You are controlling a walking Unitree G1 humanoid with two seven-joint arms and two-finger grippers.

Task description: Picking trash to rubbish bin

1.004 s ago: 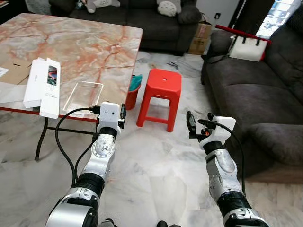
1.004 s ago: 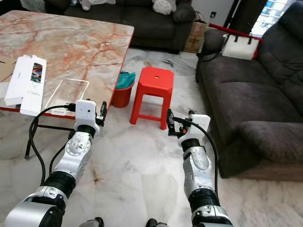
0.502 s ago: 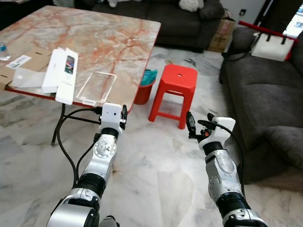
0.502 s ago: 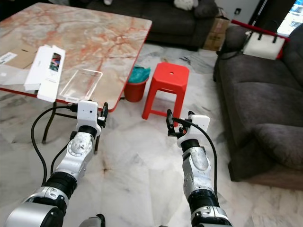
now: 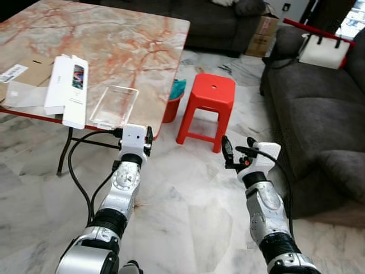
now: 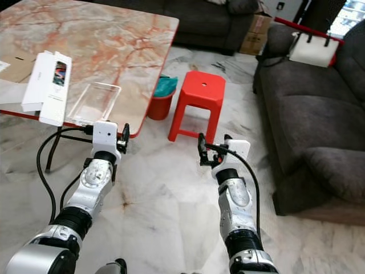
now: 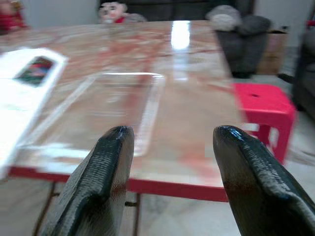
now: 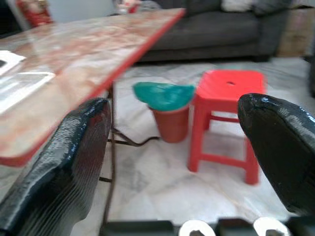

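**Both grippers empty, only the left at the table's near edge**

One clear plastic tray (image 5: 114, 107) lay flat on the marble table (image 5: 114, 40), right at the near red-trimmed edge. Its long axis ran from that edge back toward the far side of the table, open side up. Just beside it, on the robot's left, one white carton (image 5: 69, 90) lay flat and roughly parallel, printed panel facing up. Further left sat a flat piece of brown cardboard (image 5: 28, 71).

Left gripper (image 7: 170, 184) hovered just below and in front of the table edge, aimed at the tray, fingers (image 7: 101, 177) spread apart with nothing between them. Right gripper (image 5: 235, 153) was held over bare marble floor (image 5: 188, 200), well apart from the table, fingers wide apart, also empty.

One small red bin (image 8: 170, 117) with a teal liner stood on the floor by the table's right edge, just beside one red plastic stool (image 5: 207, 111). The right wrist view looked straight at both.

Two dark grey sofas: one (image 5: 319, 108) along the robot's right, one (image 5: 222, 28) behind the table. One white bag (image 5: 324, 50) rested on the right sofa's arm.
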